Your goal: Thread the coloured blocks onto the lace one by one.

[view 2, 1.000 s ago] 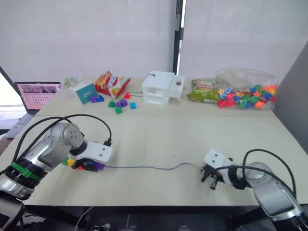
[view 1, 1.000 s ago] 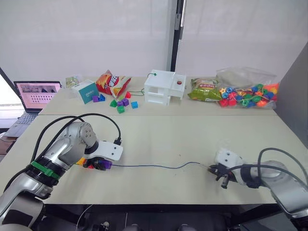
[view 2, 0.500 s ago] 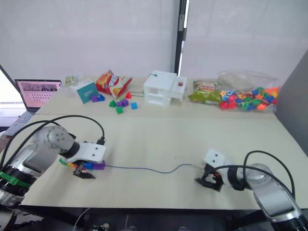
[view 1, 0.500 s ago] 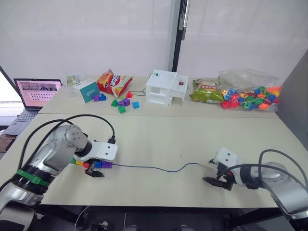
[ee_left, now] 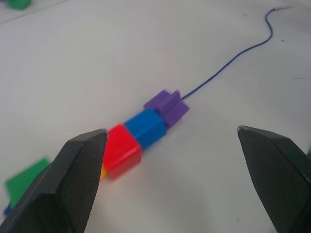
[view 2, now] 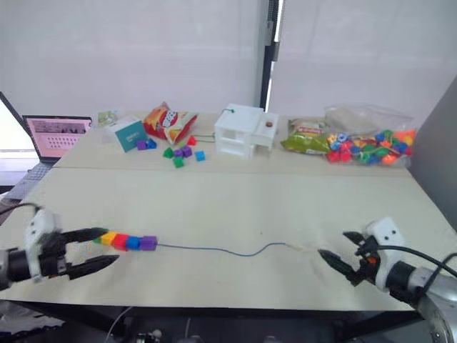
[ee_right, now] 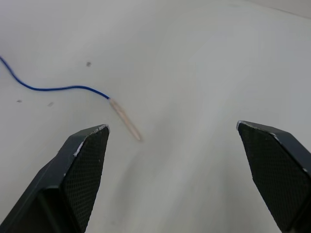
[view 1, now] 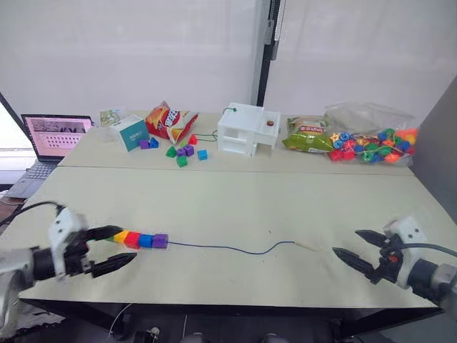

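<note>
1. The small plastic coloured blocks [view 1: 140, 239], purple, blue, red and yellow, sit in a touching row on the thin dark-blue lace [view 1: 228, 249], on the near-left of the pale table [view 1: 235, 200]; a green one [ee_left: 24, 176] shows beyond the yellow.
2. The lace runs rightward to its pale stiff tip [ee_right: 125, 119].
3. The left gripper [view 1: 113, 249] stands wide apart, empty, one finger above the row's yellow block.
4. The right gripper [view 1: 355, 250], also spread and empty, is just beyond the tip.
5. Threading looks complete.
6. No writing is readable.

Yellow, red, blue, purple blocks [view 1: 140, 239]; dark-blue lace [view 1: 228, 249].
</note>
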You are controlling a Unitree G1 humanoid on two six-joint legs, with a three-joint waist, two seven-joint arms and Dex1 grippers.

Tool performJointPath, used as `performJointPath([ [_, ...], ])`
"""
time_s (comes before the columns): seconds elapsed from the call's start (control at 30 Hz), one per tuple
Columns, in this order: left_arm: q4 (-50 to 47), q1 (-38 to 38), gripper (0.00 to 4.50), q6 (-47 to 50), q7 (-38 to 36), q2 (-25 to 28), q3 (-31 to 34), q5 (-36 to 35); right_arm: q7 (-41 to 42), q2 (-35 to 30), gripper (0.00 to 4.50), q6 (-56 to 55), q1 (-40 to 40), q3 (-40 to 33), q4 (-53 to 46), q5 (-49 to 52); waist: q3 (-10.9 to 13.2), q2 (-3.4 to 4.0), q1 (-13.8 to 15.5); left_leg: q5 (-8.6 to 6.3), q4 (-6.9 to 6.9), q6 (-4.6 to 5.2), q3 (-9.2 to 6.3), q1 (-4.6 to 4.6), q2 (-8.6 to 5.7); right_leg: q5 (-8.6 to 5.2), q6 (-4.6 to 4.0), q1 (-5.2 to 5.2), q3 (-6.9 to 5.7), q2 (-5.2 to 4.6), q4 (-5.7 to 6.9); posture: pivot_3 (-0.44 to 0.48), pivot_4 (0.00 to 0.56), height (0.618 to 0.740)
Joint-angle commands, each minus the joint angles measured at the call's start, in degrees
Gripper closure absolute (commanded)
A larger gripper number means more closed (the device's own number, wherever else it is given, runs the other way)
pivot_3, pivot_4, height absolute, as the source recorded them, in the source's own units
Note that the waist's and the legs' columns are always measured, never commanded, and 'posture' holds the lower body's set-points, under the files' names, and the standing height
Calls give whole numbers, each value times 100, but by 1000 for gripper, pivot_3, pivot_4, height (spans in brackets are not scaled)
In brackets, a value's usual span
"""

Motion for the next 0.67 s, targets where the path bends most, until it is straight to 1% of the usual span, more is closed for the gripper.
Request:
performJointPath([
  [0.03, 418, 373, 0, -800, 219, -181, 321, -60, 92, 32, 70, -789, 282, -227, 393, -200, 1, 5, 17, 0, -1, 0, 1, 4, -2, 0, 0, -1, 0, -6, -5, 0, 150, 740],
  [0.17, 691, 677, 0, -1097, 376, -239, 262, -105, 225, -22, 70, -1392, 555, -188, 917, -364, 1, 4, 12, -1, -4, -2, 2, 3, 2, -1, -2, 1, 10, -15, -25, 0, 150, 740],
  [0.23, 804, 746, 0, -1294, 456, -267, 194, -87, 311, -38, 70, -1591, 663, -146, 1136, -387, 1, 5, 9, -1, -14, -4, -3, 3, 12, -4, -8, 3, 8, -13, -61, 0, 150, 740],
  [0.3, 834, 792, 0, -1256, 527, -259, 161, -165, 333, -50, 70, -1758, 702, -119, 1298, -430, 1, 5, -2, -7, -18, -15, 0, 3, 11, -4, -9, 2, 12, -16, -63, 0, 150, 740],
  [0.37, 869, 825, 0, -1328, 575, -247, 123, -183, 376, -64, 70, -1858, 738, -72, 1422, -451, 0, 7, -14, -19, -20, -36, 5, 0, 11, -3, -9, 2, 15, -20, -63, 0, 150, 740],
  [0.67, 785, 936, 0, -1360, 764, -205, -20, -361, 388, -110, 70, -1913, 693, 2, 1540, -413, 0, 9, -21, -24, -30, -45, 6, -8, 12, -3, -10, -1, 14, -23, -64, 0, 150, 740],
])
